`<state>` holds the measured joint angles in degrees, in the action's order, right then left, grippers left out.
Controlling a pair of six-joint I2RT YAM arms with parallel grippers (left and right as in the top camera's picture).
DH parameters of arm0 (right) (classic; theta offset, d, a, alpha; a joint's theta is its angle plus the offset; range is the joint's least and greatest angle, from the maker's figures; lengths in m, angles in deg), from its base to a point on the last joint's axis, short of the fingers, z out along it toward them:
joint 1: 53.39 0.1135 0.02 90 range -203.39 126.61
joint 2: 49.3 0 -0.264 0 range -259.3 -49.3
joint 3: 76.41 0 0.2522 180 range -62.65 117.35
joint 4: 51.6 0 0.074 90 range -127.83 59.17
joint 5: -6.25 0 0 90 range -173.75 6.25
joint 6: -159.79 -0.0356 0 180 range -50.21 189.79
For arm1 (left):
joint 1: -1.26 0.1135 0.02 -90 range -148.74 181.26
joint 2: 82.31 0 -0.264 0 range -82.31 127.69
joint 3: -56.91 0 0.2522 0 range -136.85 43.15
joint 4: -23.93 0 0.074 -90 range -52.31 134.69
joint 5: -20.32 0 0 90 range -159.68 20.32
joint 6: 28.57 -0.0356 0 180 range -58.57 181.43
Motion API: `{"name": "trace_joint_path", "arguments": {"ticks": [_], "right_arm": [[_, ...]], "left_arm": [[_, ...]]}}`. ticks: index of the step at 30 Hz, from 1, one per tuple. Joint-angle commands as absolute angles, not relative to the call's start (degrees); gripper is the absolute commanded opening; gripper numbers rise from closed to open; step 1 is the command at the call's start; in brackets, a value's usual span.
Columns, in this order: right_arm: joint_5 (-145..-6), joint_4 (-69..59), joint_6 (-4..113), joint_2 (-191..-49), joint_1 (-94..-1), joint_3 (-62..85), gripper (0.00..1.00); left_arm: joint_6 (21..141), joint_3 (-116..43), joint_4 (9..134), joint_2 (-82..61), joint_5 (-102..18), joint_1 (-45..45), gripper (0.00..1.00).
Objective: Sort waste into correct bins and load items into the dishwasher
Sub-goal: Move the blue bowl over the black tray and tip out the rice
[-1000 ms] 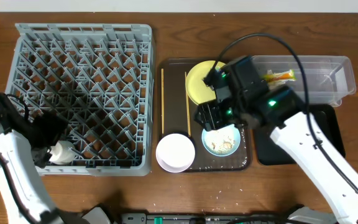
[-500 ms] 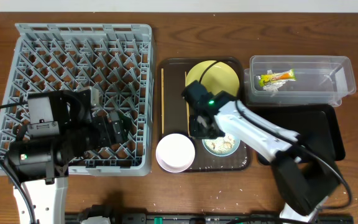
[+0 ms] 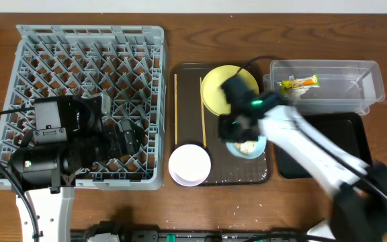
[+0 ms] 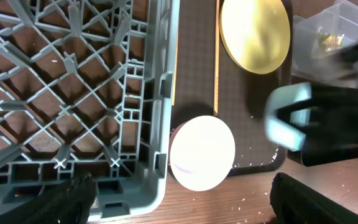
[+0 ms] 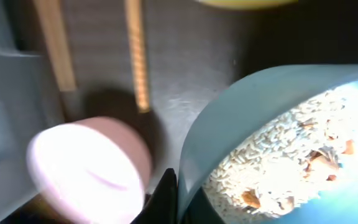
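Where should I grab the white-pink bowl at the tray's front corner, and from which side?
Probably the rim, from straight above: the white-pink bowl stands mouth up, so one finger goes inside, one outside. Take the front rim, away from the chopsticks and dish rack.

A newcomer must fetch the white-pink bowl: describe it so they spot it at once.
Beside the big grey dish rack lies a dark brown serving tray. The white-pink bowl sits at its rack-side corner, lowest in the overhead view. It is empty and white inside, unlike the crumb-filled light blue bowl beside it.
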<state>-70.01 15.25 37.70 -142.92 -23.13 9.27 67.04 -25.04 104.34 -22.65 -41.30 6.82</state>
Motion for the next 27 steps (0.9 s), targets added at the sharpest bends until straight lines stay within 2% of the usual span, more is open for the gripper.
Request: {"name": "trace_joint_path", "arguments": {"ticks": [1,3,8,17,22,27], "right_arm": [[-61.99,17.89,48.97,-135.08,-30.01,9.45,0.01],[-60.90,19.77,52.03,-133.07,-33.99,8.99,0.01],[-46.19,19.97,62.05,-131.82,-46.53,3.09,0.01],[-9.69,5.82,78.83,-131.97,-76.81,-16.43,0.01],[0.83,2.37,87.31,-132.08,-83.36,-21.63,0.01],[2.16,0.27,88.34,-132.06,-83.41,-21.96,0.01]], "left_arm": [[65.70,-25.54,104.47,-22.39,-43.24,6.64,0.91],[65.70,-25.54,104.47,-22.39,-44.75,6.64,0.91],[65.68,-25.54,104.45,-22.41,-44.88,6.64,0.91],[65.70,-25.54,104.43,-22.39,-44.88,6.64,0.91],[65.70,-25.54,104.47,-22.41,-44.88,6.64,0.91],[65.70,-25.54,104.49,-22.41,-44.88,6.64,0.91]]}}
